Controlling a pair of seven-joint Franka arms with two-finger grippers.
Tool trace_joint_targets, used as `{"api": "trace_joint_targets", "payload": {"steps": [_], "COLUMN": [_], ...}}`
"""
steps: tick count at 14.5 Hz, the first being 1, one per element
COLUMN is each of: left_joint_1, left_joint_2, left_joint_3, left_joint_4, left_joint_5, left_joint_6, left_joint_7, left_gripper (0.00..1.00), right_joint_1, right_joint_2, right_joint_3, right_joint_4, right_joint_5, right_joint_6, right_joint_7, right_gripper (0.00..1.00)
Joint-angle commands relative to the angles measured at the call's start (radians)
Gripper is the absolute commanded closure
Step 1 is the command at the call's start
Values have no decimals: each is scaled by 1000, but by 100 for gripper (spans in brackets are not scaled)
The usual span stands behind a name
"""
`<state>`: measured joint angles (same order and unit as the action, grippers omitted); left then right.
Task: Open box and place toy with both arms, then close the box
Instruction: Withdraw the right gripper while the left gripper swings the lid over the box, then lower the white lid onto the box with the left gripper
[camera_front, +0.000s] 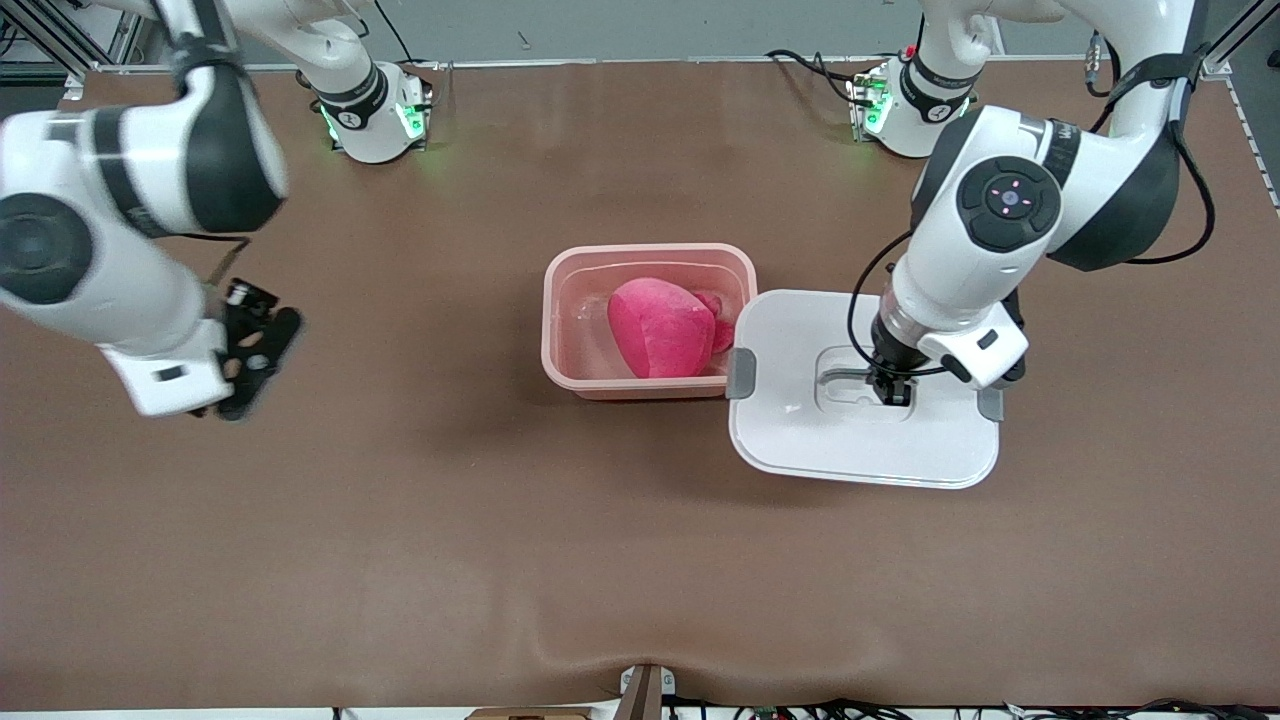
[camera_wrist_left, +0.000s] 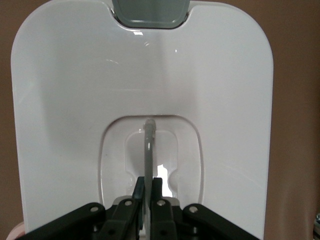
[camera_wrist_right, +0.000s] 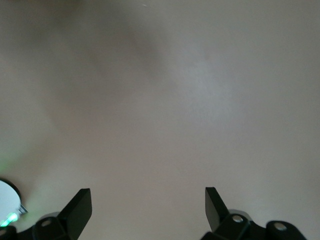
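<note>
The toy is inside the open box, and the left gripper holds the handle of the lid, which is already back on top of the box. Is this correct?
Not quite. The lid is not on the box; the front view shows it held up in the air beside the box, toward the left arm's end. The rest holds: the toy is inside, and the left gripper holds the handle.

Even overhead light, bright; soft shadows under the box (camera_front: 648, 320) and lid (camera_front: 865, 395); right arm (camera_front: 110, 240) motion-blurred in front view; small glare specks on lid in left wrist view; right wrist view washed out, table (camera_wrist_right: 160, 100) hazy, defocused.
</note>
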<state>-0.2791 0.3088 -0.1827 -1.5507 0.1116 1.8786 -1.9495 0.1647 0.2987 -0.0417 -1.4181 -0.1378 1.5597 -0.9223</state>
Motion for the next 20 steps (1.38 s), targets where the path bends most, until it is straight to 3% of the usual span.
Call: {"api": "trace_joint_targets", "payload": {"steps": [1,7,11,17,20], "left_joint_1": [-5,-37,-97,-184,-207], "left_joint_2": [-20,-13,9,47,58], "left_joint_3": [-35,-90,-90,-89,-90], "left_joint_4": [-3,14,15,49,47], "left_joint_5": [0,3,3,13,16], "left_joint_6": [1,1,1,2,4], "left_joint_7": [-69,-195,-265,-380,-420], "left_gripper": [100,100,100,100,100], "right_joint_1": [-62,-99,-195,-209,-209], "right_joint_2": [-70,-205,-326,-352,-343], "right_joint_3": [23,22,22,25,25], "right_joint_4": [-56,-189,-360,-351,-288], "right_joint_5": [52,63,138,162,165], "right_joint_6": [0,34,148,91,53], "right_joint_7": [129,442,465,724,815], "right_gripper": [0,0,0,0,0]}}
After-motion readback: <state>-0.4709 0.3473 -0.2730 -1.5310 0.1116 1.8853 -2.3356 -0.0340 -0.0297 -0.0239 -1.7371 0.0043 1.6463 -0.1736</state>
